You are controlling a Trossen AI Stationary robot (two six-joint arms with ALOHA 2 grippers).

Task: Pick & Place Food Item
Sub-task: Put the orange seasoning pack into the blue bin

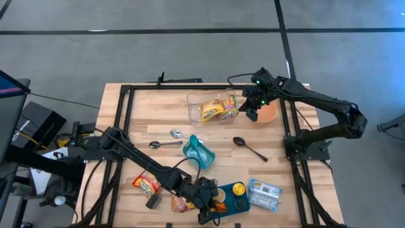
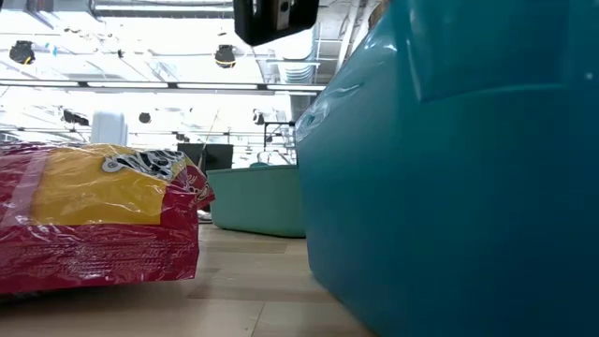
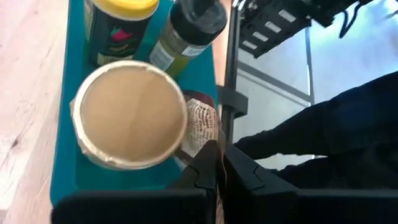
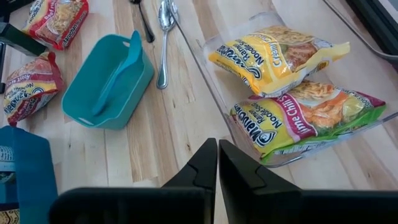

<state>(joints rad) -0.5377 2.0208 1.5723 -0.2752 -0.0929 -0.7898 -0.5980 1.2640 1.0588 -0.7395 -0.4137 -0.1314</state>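
Observation:
My left gripper (image 1: 210,208) is shut at the table's near edge, over the near-left end of a teal tray (image 3: 62,180). The tray holds a foil-lidded cup (image 3: 130,115), a yellow-lidded jar (image 3: 118,25), a black-capped bottle (image 3: 189,31) and a small brown-red packet (image 3: 200,127) lying beside the cup. My right gripper (image 4: 217,163) hangs shut and empty above the table at the far right, beside a clear container (image 1: 193,111) holding two noodle packs (image 4: 273,56). My left gripper hangs above the packet's near edge (image 3: 210,148) with its two fingers shut, slanting down from the table's left. The packet's far part lies in the tray between the cup and the tray's rim.
Two more noodle packs (image 1: 147,183) (image 1: 182,204) lie left of the tray. A teal dish with a scoop (image 1: 198,152), metal spoons (image 1: 166,144), a black spoon (image 1: 250,149), an orange bowl (image 1: 270,114) and a blue-white packet (image 1: 264,194) are spread about.

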